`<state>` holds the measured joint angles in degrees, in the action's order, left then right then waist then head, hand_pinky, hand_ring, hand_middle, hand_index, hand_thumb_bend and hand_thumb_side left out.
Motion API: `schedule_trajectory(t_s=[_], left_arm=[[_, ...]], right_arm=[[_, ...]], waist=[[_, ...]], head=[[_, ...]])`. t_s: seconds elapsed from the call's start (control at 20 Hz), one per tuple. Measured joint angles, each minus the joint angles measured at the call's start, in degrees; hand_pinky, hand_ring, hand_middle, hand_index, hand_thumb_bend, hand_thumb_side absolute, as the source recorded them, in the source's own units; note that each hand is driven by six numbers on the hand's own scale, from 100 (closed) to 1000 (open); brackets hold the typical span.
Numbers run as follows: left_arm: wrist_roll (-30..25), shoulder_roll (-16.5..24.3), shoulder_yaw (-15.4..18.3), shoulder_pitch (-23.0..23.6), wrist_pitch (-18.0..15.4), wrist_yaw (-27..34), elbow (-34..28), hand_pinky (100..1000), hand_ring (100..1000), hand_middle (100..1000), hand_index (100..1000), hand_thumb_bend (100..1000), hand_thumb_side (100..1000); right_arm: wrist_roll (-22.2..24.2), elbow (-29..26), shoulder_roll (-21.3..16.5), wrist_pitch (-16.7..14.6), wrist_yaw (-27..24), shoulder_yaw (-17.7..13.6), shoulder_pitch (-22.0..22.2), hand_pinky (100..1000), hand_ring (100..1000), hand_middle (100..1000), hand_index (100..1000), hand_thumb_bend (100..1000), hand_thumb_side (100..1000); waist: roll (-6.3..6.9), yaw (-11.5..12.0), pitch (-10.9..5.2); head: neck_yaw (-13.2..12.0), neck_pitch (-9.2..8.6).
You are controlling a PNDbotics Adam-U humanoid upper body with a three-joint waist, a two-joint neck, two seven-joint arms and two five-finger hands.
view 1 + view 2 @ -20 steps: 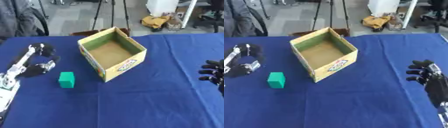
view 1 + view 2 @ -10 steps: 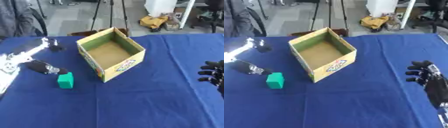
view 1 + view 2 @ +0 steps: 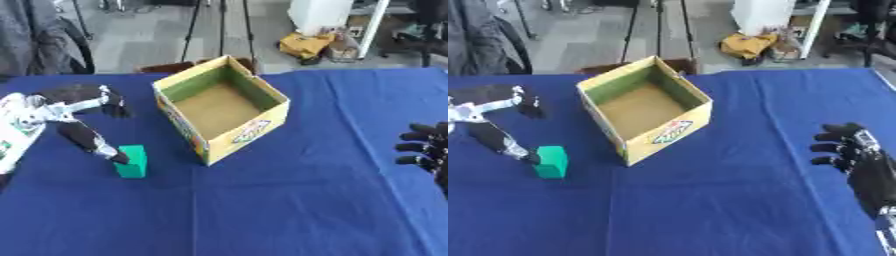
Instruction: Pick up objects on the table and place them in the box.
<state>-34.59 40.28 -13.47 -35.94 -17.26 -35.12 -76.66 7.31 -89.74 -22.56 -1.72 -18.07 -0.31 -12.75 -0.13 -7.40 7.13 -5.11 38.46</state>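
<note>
A small green block [image 3: 132, 161] stands on the blue table, left of an open yellow cardboard box [image 3: 221, 106] that holds nothing I can see. My left hand [image 3: 77, 118] is spread open over the block's left side, one fingertip [image 3: 118, 157] hovering above its upper left edge and another finger reaching toward the box. At the right edge, my right hand [image 3: 857, 159] hovers with its fingers spread open, holding nothing.
The blue cloth table [image 3: 289, 200] stretches wide in front of and to the right of the box. Beyond its far edge are a grey floor, tripod legs [image 3: 206, 25], a yellow bag [image 3: 308, 45] and a dark jacket [image 3: 35, 37].
My left hand has swung in from the left edge toward the green block, spread open, and now hovers above it. The right hand and box have stayed put.
</note>
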Motion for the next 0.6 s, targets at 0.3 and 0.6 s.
schedule_trajectory(t_s=[0.3, 0.6], left_arm=[[-5.7, -2.1, 0.8, -0.9, -2.1, -5.7, 1.1, 644, 623, 604, 733, 892, 661], [-8.5, -4.0, 1.8, -1.2, -2.7, -11.6, 1.8, 636, 613, 593, 726, 878, 621]], right_arm=[[0.0, 0.0, 0.0, 0.0, 0.0, 0.0, 0.1, 610, 699, 682, 817, 100, 906], [0.0, 0.0, 0.0, 0.0, 0.0, 0.0, 0.1, 609, 699, 682, 817, 100, 906]], waist=[[0.0, 0.0, 0.0], [0.01, 0.0, 0.0]], head=[[0.2, 0.0], [0.3, -0.01]])
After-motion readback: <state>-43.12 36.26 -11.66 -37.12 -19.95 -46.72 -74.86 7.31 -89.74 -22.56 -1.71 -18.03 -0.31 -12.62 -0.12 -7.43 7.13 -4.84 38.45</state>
